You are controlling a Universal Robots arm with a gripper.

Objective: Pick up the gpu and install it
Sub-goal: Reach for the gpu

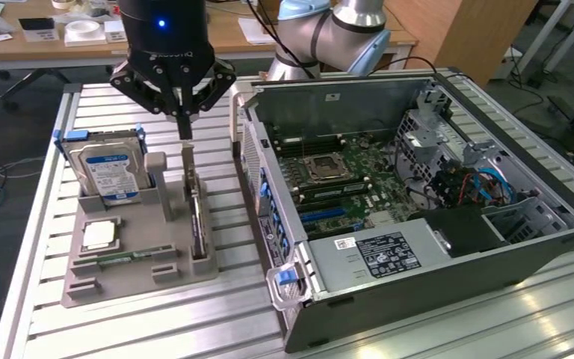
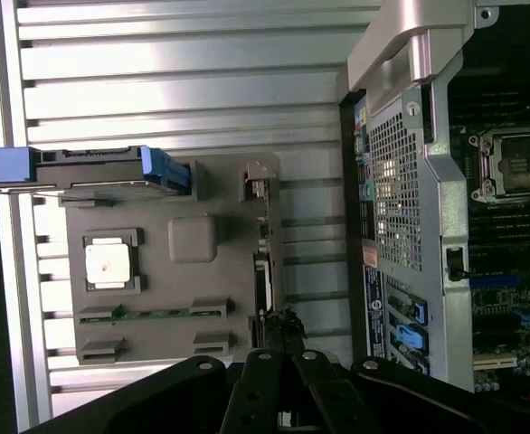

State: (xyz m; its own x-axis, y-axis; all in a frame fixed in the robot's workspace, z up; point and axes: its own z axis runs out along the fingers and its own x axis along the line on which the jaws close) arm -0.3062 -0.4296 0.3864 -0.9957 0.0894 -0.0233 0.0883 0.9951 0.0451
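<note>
Clearly, the gpu (image 1: 198, 217) had not left its grey plastic holder (image 1: 132, 280) on the ribbed aluminium worktop (image 1: 147, 329). We saw it standing on one long edge in the slot on the side of the holder nearest the computer case (image 1: 436, 262), on the exterior view's right. It was a thin, flat, dark card. Its long axis ran from the far end of the holder toward the near end, roughly parallel to the perforated side wall of the case. In the wrist view the gpu (image 2: 263, 271) appeared edge-on, as a narrow dark strip along the holder (image 2: 193, 240). At its far end stood a pale upright piece, and we could not tell whether that was the card's bracket or a holder post.

The black gripper (image 1: 184, 133) hung above the card, nearer its near end. Its slim fingers were pressed together into a single point, with nothing visible between them. We could not tell whether the tips touched the card.

Elsewhere in the holder, a silver hard drive (image 1: 113, 170) with a blue-white label stood upright at the far corner. A square metal processor chip (image 1: 99, 235) and a slim green memory stick (image 1: 128, 259) lay flat nearer to us. The case lay open on its side, showing a green motherboard (image 1: 352, 183).
</note>
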